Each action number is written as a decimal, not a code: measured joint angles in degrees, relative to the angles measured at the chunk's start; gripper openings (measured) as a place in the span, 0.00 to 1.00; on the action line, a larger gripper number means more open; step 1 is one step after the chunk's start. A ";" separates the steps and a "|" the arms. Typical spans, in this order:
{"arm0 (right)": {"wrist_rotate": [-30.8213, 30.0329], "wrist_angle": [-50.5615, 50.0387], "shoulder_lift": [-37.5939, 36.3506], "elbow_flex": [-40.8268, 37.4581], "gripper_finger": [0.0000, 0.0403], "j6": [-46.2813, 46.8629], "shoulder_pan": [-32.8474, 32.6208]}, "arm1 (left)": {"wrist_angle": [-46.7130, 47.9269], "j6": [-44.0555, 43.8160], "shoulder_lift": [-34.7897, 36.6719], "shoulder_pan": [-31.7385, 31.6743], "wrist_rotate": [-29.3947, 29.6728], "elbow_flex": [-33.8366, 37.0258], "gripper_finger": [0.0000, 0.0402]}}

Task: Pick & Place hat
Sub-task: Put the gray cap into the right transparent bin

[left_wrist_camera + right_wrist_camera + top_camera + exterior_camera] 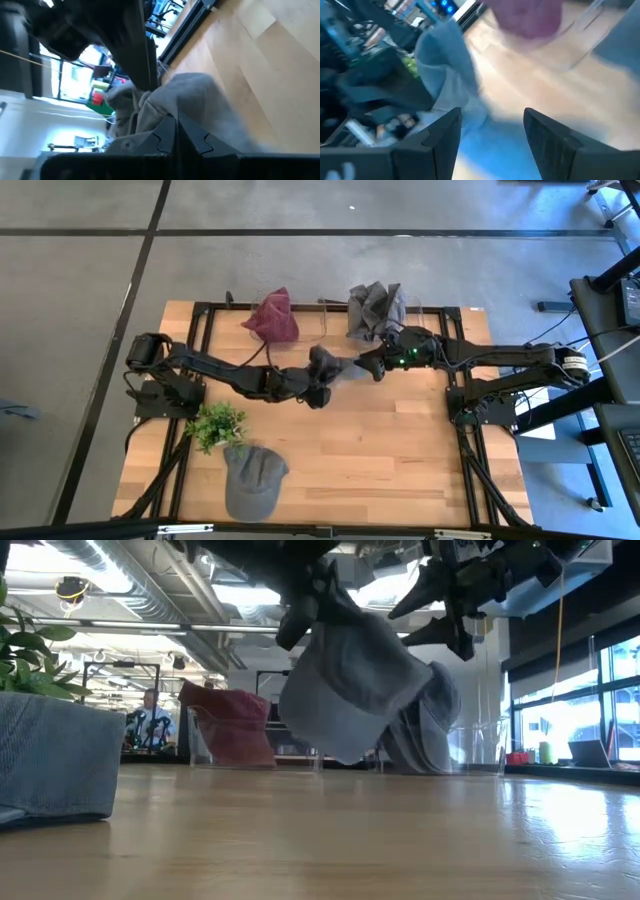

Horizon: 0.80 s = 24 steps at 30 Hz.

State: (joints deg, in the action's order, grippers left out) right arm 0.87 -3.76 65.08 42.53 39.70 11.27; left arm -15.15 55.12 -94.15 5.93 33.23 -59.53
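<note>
Above table centre: left gripper [318,385] clenched on soft grey fabric hat [327,366], hanging clear of light wooden tabletop [380,450]. Right gripper [368,366] just beside hat, fingers spread, holding nothing. Maroon hat [272,318] at rear edge.

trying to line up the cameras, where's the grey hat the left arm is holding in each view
High view: grey hat at the table's middle, between both grippers.
Low view: hanging above the table, top center.
Left wrist view: center, clamped in the left gripper.
Right wrist view: left of center.
Shared landmark: the maroon hat.
</note>
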 joint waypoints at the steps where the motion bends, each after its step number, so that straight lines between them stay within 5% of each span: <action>1: -0.72 0.17 0.00 0.00 0.54 -1.20 0.13 | -0.17 0.23 0.00 0.26 0.45 0.00 0.01; 6: -0.59 2.36 0.00 0.00 0.54 -2.53 0.20 | -0.14 0.28 -0.02 0.53 0.54 0.00 0.01; 12: 9.71 2.13 0.00 0.00 0.54 -4.80 0.17 | -0.08 0.24 -0.02 0.04 1.82 0.00 0.01; 17: 6.74 0.87 0.00 0.00 0.54 -5.31 0.23 | -0.12 0.11 -0.04 -0.04 1.83 0.00 0.01; 24: 10.26 0.45 0.00 0.00 0.53 -5.48 0.19 | -0.12 -0.44 -0.04 -0.02 2.10 0.00 0.01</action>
State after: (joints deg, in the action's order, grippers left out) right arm 11.14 -3.31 65.08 42.52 34.22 11.45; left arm -15.27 54.67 -94.19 5.91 35.33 -59.53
